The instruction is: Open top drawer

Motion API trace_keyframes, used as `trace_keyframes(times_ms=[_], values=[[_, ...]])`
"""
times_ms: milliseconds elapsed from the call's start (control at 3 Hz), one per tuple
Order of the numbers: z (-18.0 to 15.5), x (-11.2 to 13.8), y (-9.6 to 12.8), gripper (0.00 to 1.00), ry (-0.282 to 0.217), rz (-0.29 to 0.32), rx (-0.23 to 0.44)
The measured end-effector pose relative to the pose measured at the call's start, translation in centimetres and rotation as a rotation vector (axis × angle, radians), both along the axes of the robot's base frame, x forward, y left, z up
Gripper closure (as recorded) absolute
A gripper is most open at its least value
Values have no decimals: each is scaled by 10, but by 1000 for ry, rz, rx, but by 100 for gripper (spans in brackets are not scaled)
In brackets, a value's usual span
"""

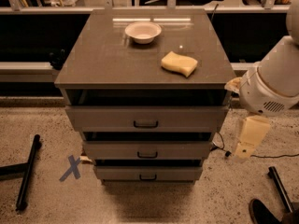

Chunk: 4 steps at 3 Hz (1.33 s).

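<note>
**Floor, nearest:** blue tape cross [72,168]; black bar [28,171] lying at the left.

**Cabinet, lower part:** bottom drawer [117,173] and middle drawer [112,150], each with a like pull (neither is the target).

**Gripper [243,152]:** cream, hanging tip-down off the cabinet's right side, higher than every drawer and apart from every front. How wide it stands cannot be told.

**Top drawer [187,118]:** directly under the cabinet top, grey front, black centre pull [145,124], nothing touching it.

**Cabinet top, farther:** yellow sponge [179,63], with a white bowl [143,31] behind it.

**Step judged:** approach, pull not yet reached. The next move calls for travel leftward and down to the pull, a grip on it, then a straight draw outward.
</note>
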<state>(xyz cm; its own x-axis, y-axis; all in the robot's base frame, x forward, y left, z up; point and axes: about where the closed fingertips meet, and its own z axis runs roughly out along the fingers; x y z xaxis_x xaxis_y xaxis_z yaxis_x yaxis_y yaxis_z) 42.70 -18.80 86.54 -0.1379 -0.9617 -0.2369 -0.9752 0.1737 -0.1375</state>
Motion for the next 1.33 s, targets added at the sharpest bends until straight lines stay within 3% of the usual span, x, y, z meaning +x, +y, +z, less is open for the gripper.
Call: trace_keyframes(times_ms=[667,1000,1333], values=[[-11,7,2,0,-12,11,-17],[-53,38,9,0,-55,55,-76],[-82,65,15,0,-69,96,-83]])
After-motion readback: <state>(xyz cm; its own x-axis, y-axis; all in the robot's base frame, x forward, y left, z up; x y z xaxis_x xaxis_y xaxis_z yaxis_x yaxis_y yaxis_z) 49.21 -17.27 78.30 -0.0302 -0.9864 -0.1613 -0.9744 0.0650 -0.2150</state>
